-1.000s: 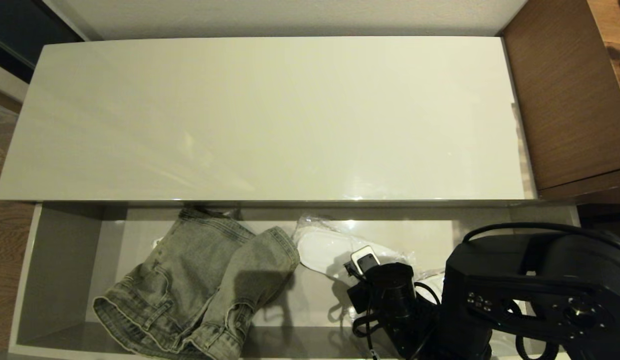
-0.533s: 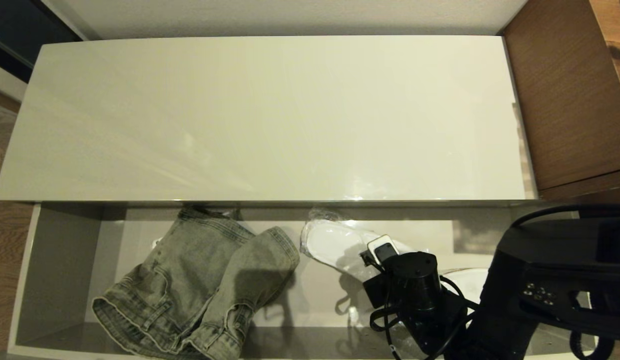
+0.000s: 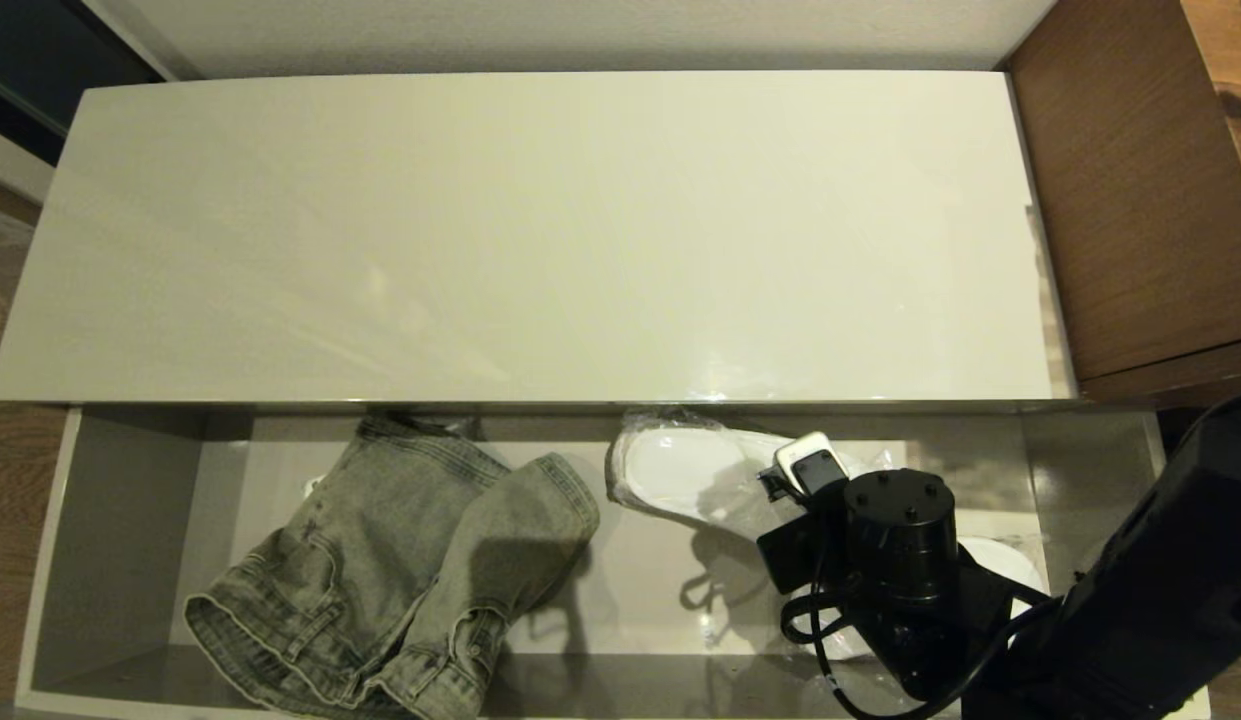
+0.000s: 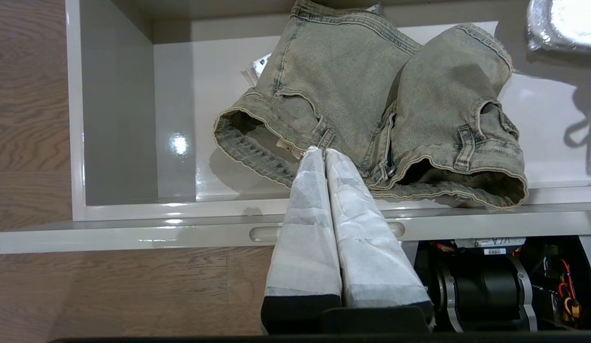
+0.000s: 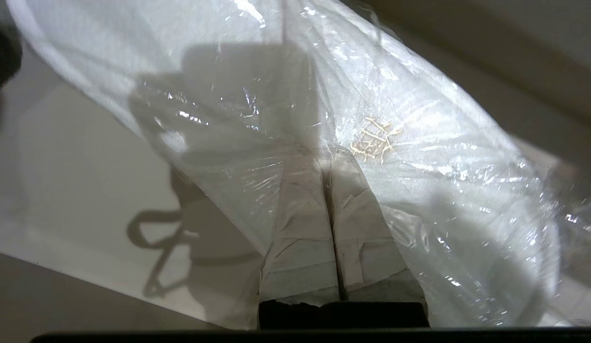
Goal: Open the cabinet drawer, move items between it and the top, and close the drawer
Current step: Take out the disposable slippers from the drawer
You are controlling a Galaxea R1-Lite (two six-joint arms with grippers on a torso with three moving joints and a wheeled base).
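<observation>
Glossy cream-white paneling forms the top [image 3: 540, 230] of the low cabinet, seen from the head view as a long bare rectangle. Below it, the cabinet drawer [image 3: 120, 520] is pulled fully out, its pale grey inside exposed. A folded grey-green denim garment [image 3: 410, 570] is laid in the left half of the drawer, its waistband toward the drawer's front edge. In the left wrist view the same garment [image 4: 371, 109] is seen over the drawer front, with a small white label tucked under its far edge.

A white slipper in clear plastic [image 3: 680, 470] is held in the right half of the drawer, near the back wall and tilted. The right gripper [image 5: 329, 162] is closed on this slipper: in the right wrist view its taped fingers [image 5: 300, 228] are pressed together with the crinkled wrapping pinched between their tips, and the slipper [image 5: 419, 157] is spread across the picture above the drawer floor. A second white slipper [image 3: 1000, 565] is partly hidden under the right arm.

The left gripper [image 4: 322, 151] is parked in front of the drawer, its fingers pressed together on nothing. A brown wooden desk [image 3: 1130, 190] is seen at the right of the cabinet.
</observation>
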